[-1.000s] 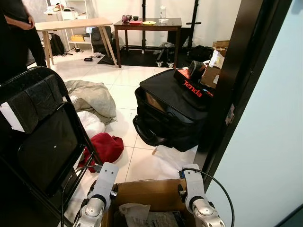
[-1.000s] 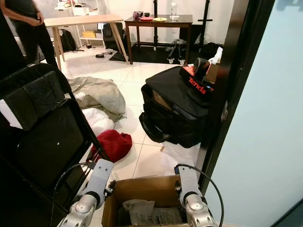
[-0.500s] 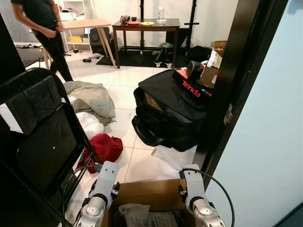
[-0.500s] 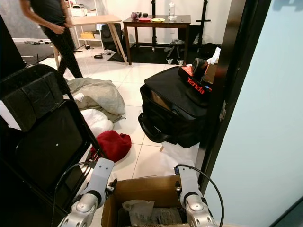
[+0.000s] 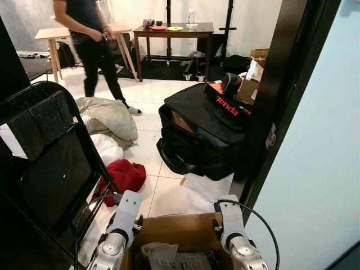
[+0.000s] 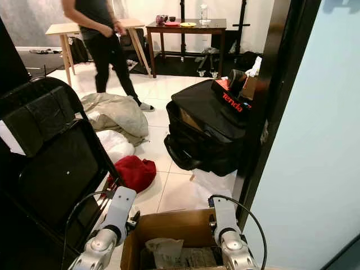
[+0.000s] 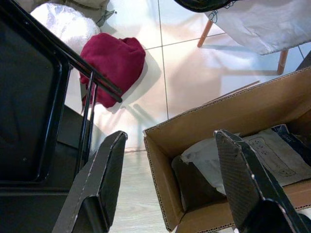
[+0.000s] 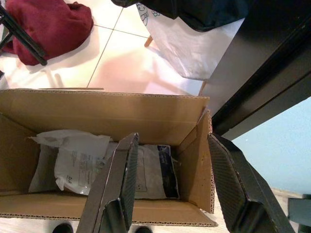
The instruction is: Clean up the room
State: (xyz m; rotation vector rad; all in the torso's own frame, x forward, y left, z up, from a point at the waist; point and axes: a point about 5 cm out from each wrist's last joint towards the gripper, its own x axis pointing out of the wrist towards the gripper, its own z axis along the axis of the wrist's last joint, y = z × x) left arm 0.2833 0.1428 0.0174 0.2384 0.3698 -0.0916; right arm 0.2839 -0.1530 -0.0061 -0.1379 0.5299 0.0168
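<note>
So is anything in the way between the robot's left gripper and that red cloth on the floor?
Yes. The folding chair's black leg crosses in front of the red cloth, between it and the open left gripper.

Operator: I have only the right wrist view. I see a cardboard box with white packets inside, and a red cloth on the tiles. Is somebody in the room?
Observer: Yes. A person is at the far side, in front of a light wooden table.
Operator: What is on the left of the box?
Observer: A black folding chair stands close to the left of the box. The red cloth lies on the floor next to the chair.
Operator: And the left gripper?
Observer: The left gripper is over the left end of the box, jaws open.
</note>
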